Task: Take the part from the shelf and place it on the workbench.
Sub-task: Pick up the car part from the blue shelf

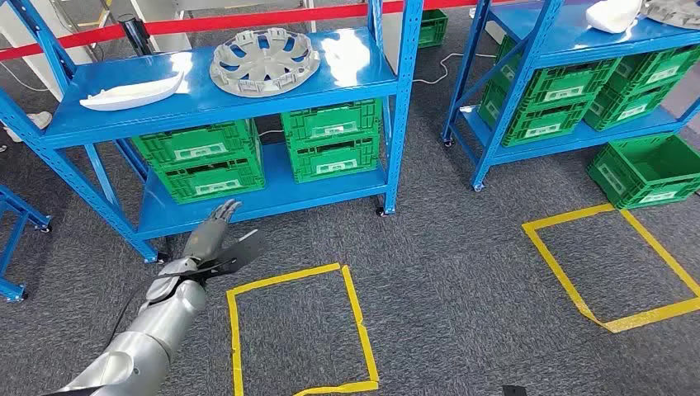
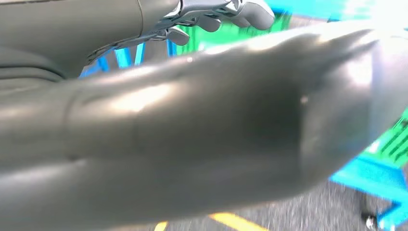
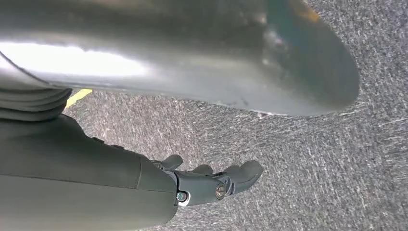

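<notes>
Clearly the task has barely begun. The wheel cover (image 1: 265,62) lies on the shelf's (image 1: 355,82) top board near its middle, with a white part (image 1: 132,92) toward the left edge; neither is touched. The left hand (image 1: 213,239) reaches up below the shelf, fingers spread, holding nothing. The right hand (image 3: 211,183) hangs over carpet, fingers loosely apart, empty. Grasp, carry and placing remain.

Shelves (image 1: 248,99): bright blue frames and decks.
Crates (image 1: 202,161): green, ribbed sides, white labels.
Wheel cover (image 1: 264,59): pale grey, spoked pattern.
Panel (image 1: 132,92): white (a second white piece sits on the far shelf).
Barrier tape (image 1: 248,18): red.
Floor (image 1: 462,280): dark grey speckled carpet.
Floor tape (image 1: 297,330): yellow rectangles.
Left arm (image 1: 153,326): silver.
Left hand (image 1: 213,235): dark grey.
Right hand (image 3: 211,180): dark grey.
</notes>
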Controlling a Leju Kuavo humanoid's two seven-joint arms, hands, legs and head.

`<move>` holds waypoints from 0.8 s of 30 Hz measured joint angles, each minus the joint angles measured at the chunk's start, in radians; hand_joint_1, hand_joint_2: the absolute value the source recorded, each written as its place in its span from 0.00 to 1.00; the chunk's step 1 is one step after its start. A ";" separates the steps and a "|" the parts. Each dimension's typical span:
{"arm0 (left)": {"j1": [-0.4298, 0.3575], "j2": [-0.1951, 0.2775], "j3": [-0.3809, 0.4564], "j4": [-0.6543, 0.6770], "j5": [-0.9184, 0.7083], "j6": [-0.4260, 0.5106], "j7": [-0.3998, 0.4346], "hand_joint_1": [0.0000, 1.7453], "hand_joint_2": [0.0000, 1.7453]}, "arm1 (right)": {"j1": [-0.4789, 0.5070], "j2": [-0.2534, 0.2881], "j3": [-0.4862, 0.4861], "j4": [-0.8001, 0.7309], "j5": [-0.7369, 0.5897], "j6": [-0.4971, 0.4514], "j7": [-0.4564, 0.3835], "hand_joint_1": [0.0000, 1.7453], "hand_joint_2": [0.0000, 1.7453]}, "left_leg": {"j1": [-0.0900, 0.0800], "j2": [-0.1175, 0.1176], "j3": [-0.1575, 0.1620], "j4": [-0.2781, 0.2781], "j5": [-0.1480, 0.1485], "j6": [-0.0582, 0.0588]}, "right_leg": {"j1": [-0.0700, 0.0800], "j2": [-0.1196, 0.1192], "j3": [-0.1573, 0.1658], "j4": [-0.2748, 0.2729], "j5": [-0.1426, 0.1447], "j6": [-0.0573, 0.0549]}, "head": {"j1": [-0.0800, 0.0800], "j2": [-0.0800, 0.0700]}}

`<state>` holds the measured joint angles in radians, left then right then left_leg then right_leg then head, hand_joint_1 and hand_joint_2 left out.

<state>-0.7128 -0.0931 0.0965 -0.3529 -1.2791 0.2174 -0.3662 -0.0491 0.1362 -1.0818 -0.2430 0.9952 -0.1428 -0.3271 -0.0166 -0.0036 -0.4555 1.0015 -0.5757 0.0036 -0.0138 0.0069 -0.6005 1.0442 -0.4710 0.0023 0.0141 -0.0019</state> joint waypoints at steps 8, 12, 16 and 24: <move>-0.153 -0.026 -0.107 -0.019 -0.170 0.096 0.032 0.00 0.00 | -0.020 0.009 -0.068 0.014 0.059 -0.007 -0.031 0.00 0.00 | 0.000 0.000 -0.003 0.001 0.001 0.002 | 0.000 0.000 -0.001 0.000 0.001 0.002 | 0.000 0.000; -0.183 -0.032 -0.136 -0.025 -0.197 0.125 0.044 0.00 0.00 | -0.022 0.012 -0.084 0.017 0.066 -0.008 -0.033 0.00 0.00 | 0.000 0.000 -0.002 0.001 0.001 0.002 | 0.000 0.000 -0.001 0.000 0.001 0.002 | 0.000 0.000; -0.211 -0.042 -0.175 -0.050 -0.232 0.161 0.070 0.00 0.00 | -0.023 0.013 -0.091 0.017 0.072 -0.007 -0.035 0.00 0.00 | 0.000 -0.001 -0.002 0.001 0.002 0.002 | 0.000 -0.001 -0.001 0.000 0.002 0.002 | 0.000 0.000; -0.311 -0.048 -0.259 -0.097 -0.283 0.066 0.214 0.00 0.00 | -0.027 0.013 -0.102 0.017 0.065 -0.008 -0.047 0.00 0.00 | 0.000 0.000 -0.003 0.001 0.002 0.002 | -0.001 -0.001 -0.001 0.000 0.002 0.002 | 0.000 0.000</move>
<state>-1.0242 -0.1415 -0.1622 -0.4494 -1.5621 0.2839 -0.1526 -0.0759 0.1488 -1.1841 -0.2262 1.0604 -0.1510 -0.3738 -0.0169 -0.0040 -0.4587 1.0025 -0.5741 0.0058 -0.0146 0.0062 -0.6014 1.0442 -0.4692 0.0043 0.0141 -0.0019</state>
